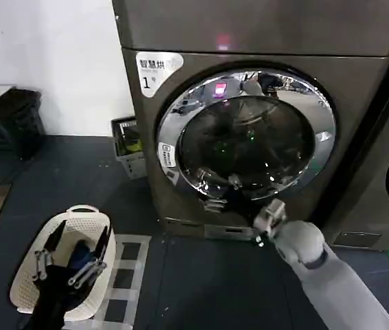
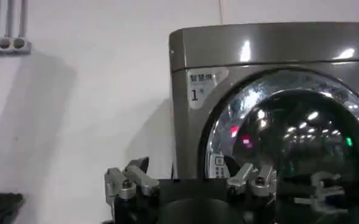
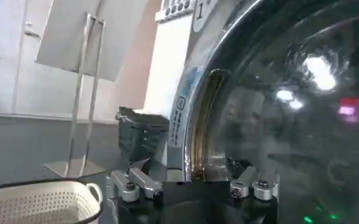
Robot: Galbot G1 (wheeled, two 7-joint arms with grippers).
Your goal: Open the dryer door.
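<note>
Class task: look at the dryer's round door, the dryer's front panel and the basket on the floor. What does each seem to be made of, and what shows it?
Large round porthole dryer door: chrome-finished rim, probably metal or plated plastic, mirroring the room; dark tinted glass, showing glints.
Dark grey-brown dryer front: looks like brushed or painted metal, with a soft sheen.
White perforated laundry basket: likely moulded plastic, matte, with regular holes.

head above, wrists nearer, sharing dryer door (image 1: 249,137)

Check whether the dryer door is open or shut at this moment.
Shut: the dryer door sits flat against the dryer front, drum mouth covered.
</note>
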